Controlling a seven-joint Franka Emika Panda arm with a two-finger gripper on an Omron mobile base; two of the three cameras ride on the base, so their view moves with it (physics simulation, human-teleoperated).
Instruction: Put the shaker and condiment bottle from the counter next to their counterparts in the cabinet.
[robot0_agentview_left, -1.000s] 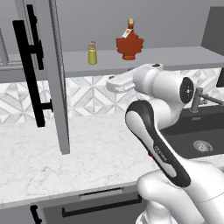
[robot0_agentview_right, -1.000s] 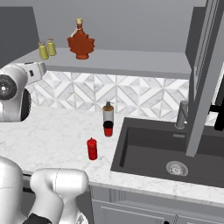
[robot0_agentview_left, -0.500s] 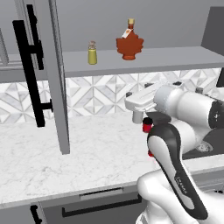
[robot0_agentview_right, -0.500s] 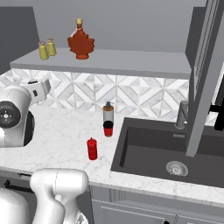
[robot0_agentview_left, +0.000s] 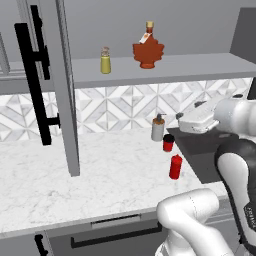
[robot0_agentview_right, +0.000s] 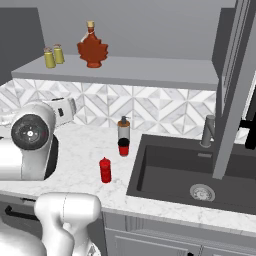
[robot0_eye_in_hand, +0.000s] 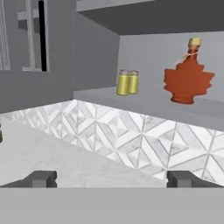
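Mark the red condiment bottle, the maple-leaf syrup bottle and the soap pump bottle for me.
condiment bottle (robot0_agentview_left: 175, 167): left base view, middle of its red body.
maple-leaf syrup bottle (robot0_agentview_right: 92, 50): right base view, centre of the leaf-shaped body.
soap pump bottle (robot0_agentview_left: 158, 130): left base view, grey body below the pump.

The wide white marble counter (robot0_agentview_left: 100, 175) is looking polished and faintly veined. The all-red plastic squeeze bottle (robot0_agentview_left: 175, 166) is showing a smooth sheen, while the flat grey cabinet shelf (robot0_agentview_right: 150, 70) is looking matt and painted.

- 2 yellow-green shakers (robot0_agentview_right: 49, 58) (robot0_agentview_right: 59, 54) sat on the cabinet shelf
- 1 maple-leaf bottle (robot0_agentview_right: 92, 47)
- 1 red condiment bottle (robot0_agentview_right: 105, 170)
- 1 red cup (robot0_agentview_right: 123, 147)
- 1 soap pump bottle (robot0_agentview_right: 123, 129)
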